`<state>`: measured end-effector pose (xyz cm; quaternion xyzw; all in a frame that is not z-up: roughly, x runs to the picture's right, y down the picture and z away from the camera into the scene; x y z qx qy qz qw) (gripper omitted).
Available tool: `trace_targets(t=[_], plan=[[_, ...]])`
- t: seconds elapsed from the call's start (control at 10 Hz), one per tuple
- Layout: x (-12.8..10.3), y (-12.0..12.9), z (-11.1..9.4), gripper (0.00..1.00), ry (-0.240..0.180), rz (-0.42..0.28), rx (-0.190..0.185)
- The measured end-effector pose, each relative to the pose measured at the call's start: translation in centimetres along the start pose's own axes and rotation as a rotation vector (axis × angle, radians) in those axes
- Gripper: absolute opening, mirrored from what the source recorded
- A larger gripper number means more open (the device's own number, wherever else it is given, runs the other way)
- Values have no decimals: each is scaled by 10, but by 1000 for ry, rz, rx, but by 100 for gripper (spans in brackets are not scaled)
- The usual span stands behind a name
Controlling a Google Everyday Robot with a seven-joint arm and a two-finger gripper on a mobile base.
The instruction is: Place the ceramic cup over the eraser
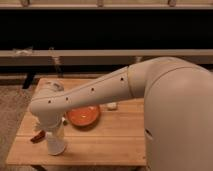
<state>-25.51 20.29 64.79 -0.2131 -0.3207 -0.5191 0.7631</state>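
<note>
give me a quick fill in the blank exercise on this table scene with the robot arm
The bowl on the wooden table is colored ____.
The gripper hangs near the table's front ____ corner in the camera view.
The small white oblong piece lies just ____ of the bowl in the camera view.

Missing words: orange; left; right
</note>
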Motion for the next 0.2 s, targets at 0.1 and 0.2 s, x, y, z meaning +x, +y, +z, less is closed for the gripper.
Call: trace_targets(t=[0.1,0.2], plan=[[-1,-1,1,80,-1,-3,-1],[-1,-1,1,80,-1,-3,-1]])
